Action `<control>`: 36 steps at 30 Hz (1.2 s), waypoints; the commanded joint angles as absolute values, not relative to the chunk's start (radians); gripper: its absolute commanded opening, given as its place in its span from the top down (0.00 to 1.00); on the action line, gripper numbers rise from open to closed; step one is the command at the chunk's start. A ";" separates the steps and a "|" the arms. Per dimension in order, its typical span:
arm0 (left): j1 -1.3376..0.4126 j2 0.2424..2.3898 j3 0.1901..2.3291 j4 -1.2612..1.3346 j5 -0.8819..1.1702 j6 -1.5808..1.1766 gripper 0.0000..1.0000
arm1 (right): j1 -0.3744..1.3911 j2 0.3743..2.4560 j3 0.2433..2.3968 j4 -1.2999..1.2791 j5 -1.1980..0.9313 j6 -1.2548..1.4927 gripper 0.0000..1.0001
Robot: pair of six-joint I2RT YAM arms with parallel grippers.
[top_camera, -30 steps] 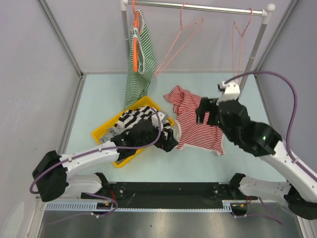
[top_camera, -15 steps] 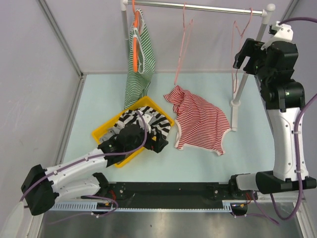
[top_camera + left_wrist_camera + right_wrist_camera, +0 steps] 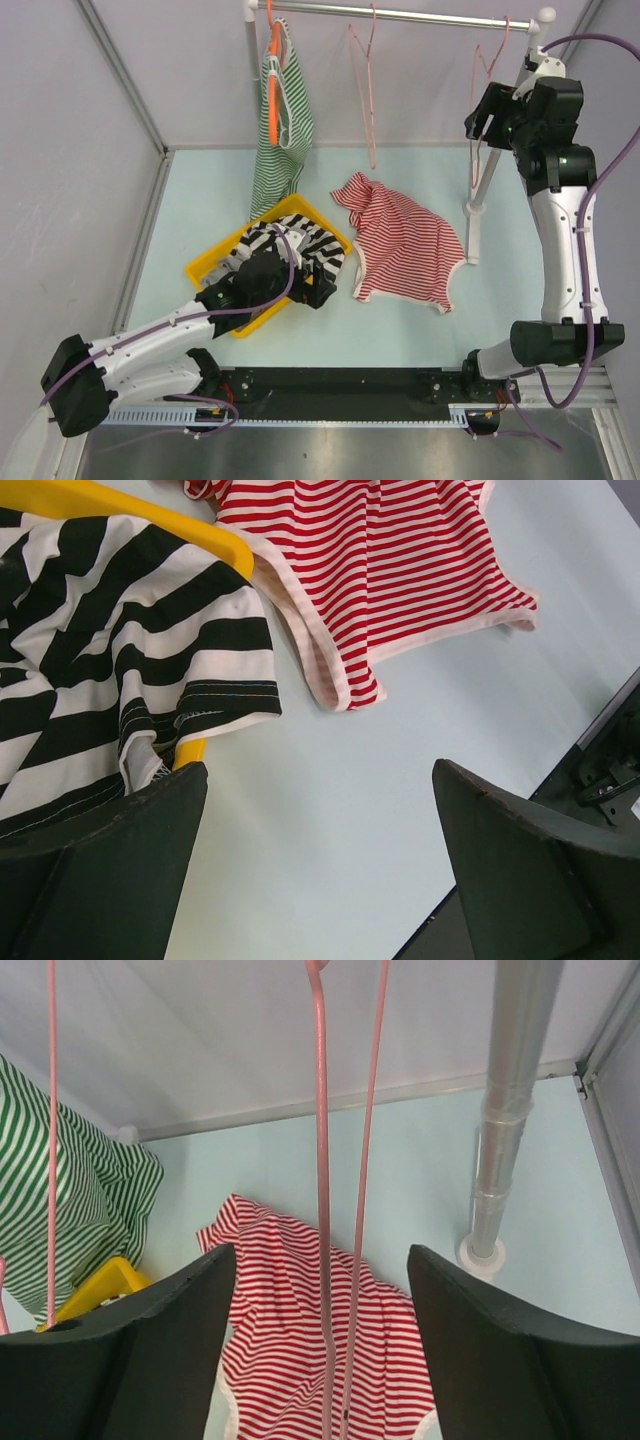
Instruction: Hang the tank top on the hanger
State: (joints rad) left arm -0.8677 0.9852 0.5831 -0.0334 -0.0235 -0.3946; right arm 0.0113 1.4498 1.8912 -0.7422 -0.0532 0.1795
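Observation:
The red-and-white striped tank top (image 3: 405,245) lies crumpled flat on the table, also seen in the left wrist view (image 3: 400,560) and the right wrist view (image 3: 290,1360). Two pink wire hangers hang on the rail, one in the middle (image 3: 366,90) and one at the right (image 3: 484,70). My right gripper (image 3: 480,122) is raised to the right hanger, open, and the hanger's two wires (image 3: 322,1210) run down between its fingers (image 3: 320,1260). My left gripper (image 3: 320,290) is open and empty, low over the table (image 3: 318,780) between the tray and the tank top's hem.
A yellow tray (image 3: 215,265) holds a bold black-and-white striped garment (image 3: 110,650). A green-and-white striped top (image 3: 282,120) hangs on an orange hanger at the rail's left end. The rail's metal post (image 3: 505,1110) stands just right of my right gripper.
My right arm rose from over the tank top to the right hanger on the rail. The middle hanger swung back to vertical. My left gripper drew back slightly toward the tray.

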 commanded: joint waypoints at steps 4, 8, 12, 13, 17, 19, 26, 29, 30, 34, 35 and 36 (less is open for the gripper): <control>-0.861 0.974 0.565 -0.020 -0.034 -0.428 0.01 | 0.012 1.496 1.894 -0.709 -0.063 0.173 0.41; -0.861 0.979 0.566 -0.018 -0.029 -0.428 0.00 | 0.014 1.512 1.911 -0.716 -0.054 0.172 0.77; -0.861 0.976 0.568 -0.020 -0.026 -0.429 0.01 | 0.023 1.526 1.948 -0.719 -0.045 0.176 1.00; -0.861 0.974 0.568 -0.021 -0.028 -0.431 0.01 | 0.025 1.532 1.965 -0.726 -0.035 0.176 1.00; -0.862 0.976 0.565 -0.023 -0.029 -0.431 0.00 | 0.046 1.546 2.055 -0.733 -0.008 0.175 1.00; -0.861 0.974 0.561 -0.021 -0.026 -0.431 0.01 | 0.058 1.557 2.086 -0.736 -0.002 0.175 1.00; -0.861 0.974 0.555 -0.015 -0.028 -0.434 0.00 | 0.120 1.545 2.148 -0.770 0.044 0.156 1.00; -0.861 0.974 0.552 -0.014 -0.026 -0.436 0.01 | 0.156 1.479 2.065 -0.769 0.084 0.150 1.00; -0.862 0.976 0.552 -0.014 -0.025 -0.436 0.00 | 0.164 1.458 2.009 -0.764 0.097 0.149 1.00; -0.861 0.977 0.552 -0.014 -0.018 -0.433 0.01 | 0.207 1.358 1.878 -0.759 0.136 0.150 1.00; -0.862 0.979 0.554 -0.014 -0.015 -0.430 0.00 | 0.225 1.342 1.861 -0.779 0.147 0.152 1.00; -0.861 0.980 0.555 -0.009 -0.011 -0.428 0.01 | 0.239 1.309 1.839 -0.788 0.172 0.152 1.00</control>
State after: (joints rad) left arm -0.8673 0.9855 0.5594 -0.0330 -0.0227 -0.4187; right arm 0.1989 1.4181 1.8942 -0.7841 0.0883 0.1661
